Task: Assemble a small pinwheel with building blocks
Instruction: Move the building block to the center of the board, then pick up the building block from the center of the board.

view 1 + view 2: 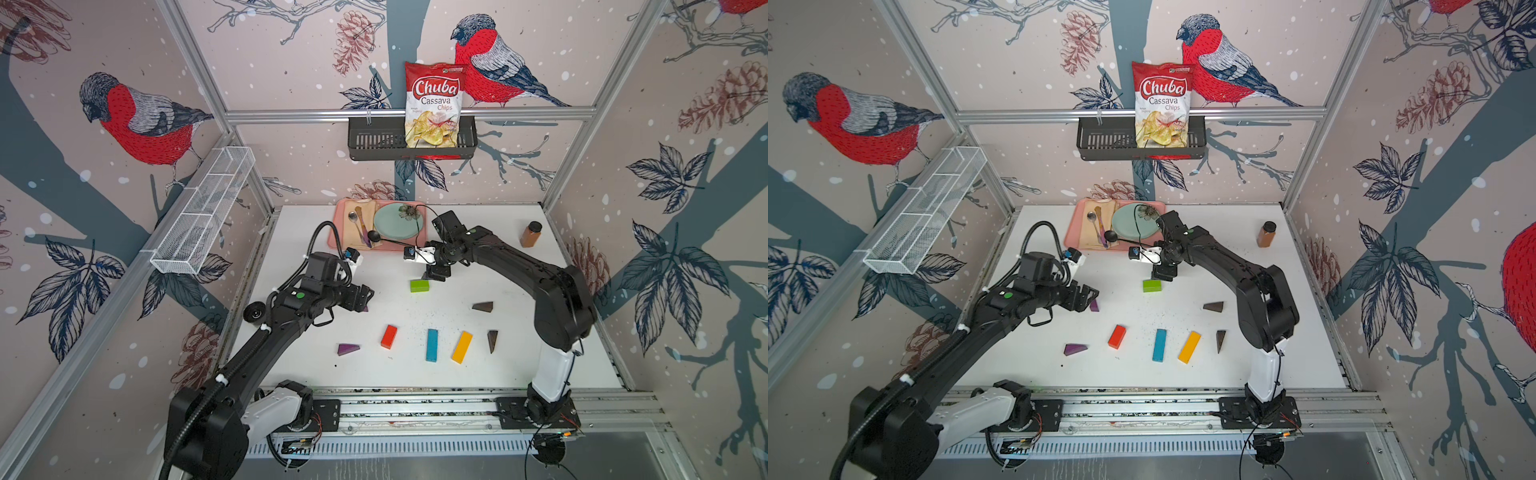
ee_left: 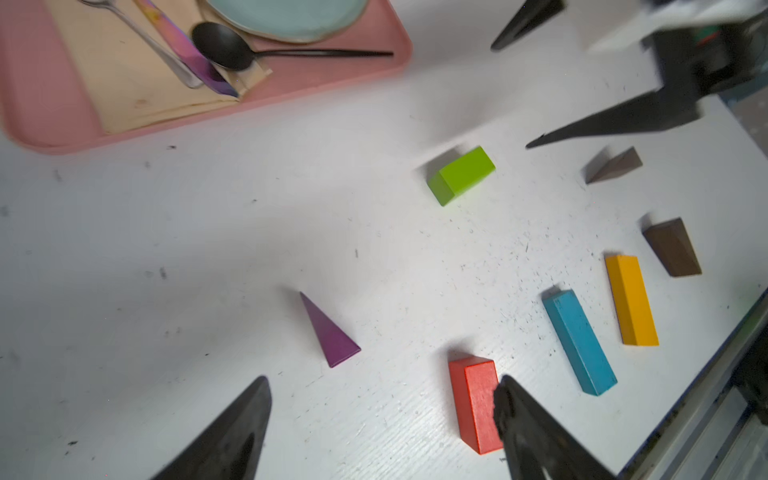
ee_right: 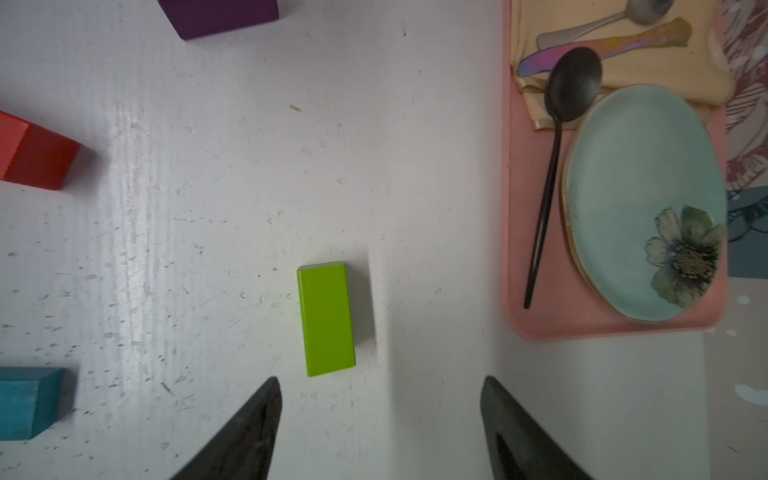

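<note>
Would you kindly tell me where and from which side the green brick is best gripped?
Take the green brick across its two long side faces, near the middle, coming straight down from above. It lies flat on the table, clear of the other blocks, and those faces are flat and parallel. The open right pincer hangs close by, its jaws set across that narrow width.
</note>
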Controlling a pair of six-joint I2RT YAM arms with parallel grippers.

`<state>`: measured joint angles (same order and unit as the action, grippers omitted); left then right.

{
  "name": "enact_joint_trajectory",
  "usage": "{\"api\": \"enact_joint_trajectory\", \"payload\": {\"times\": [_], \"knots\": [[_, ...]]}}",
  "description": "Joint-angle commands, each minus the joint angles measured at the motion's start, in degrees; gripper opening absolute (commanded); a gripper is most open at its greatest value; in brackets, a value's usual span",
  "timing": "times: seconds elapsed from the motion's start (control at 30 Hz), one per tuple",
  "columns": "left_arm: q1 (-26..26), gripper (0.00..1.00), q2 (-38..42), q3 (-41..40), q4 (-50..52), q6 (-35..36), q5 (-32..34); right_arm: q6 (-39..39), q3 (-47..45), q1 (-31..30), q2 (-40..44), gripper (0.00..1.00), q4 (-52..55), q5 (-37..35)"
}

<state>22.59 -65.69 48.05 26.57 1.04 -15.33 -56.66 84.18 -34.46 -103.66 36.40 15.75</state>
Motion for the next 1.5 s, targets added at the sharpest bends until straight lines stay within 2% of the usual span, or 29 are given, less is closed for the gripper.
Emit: {"api": "enact_joint_trajectory", "payload": {"times": [0.0,0.1,0.23,0.37,0.5,0.6,0.7,0.9,1.47], "knots": [[2.58,0.80,-2.36,1.74,5.25,0.94,5.23,9.82,-7.63,-0.25,9.14,0.77,-0.58,2.35],[6.43,0.76,-3.06,2.34,7.32,-0.95,7.79,18.43,-15.45,-0.36,18.20,0.78,-3.08,3.85],[15.64,0.74,-7.60,5.15,10.00,-4.63,12.76,25.78,-23.98,0.29,27.92,0.80,-4.93,5.08],[16.39,0.70,-14.73,10.83,16.47,-9.81,12.11,30.71,-28.02,0.46,35.59,0.85,-5.01,7.08],[17.42,0.66,-15.24,11.14,17.30,-13.64,10.43,33.90,-33.74,0.27,43.81,0.93,-7.91,6.39],[20.85,0.66,-17.03,10.78,18.01,-15.04,11.18,34.46,-37.94,0.53,48.92,0.98,-11.62,5.79],[23.89,0.66,-18.43,10.39,18.09,-18.00,12.08,34.58,-38.73,1.69,49.68,1.00,-11.97,6.22],[24.25,0.68,-18.21,6.97,16.57,-22.34,12.19,35.49,-40.69,1.94,50.64,0.99,-13.10,7.02],[24.95,0.62,-22.97,6.79,13.32,-20.67,10.83,33.93,-41.29,2.02,50.94,1.00,-13.25,7.45]]}}
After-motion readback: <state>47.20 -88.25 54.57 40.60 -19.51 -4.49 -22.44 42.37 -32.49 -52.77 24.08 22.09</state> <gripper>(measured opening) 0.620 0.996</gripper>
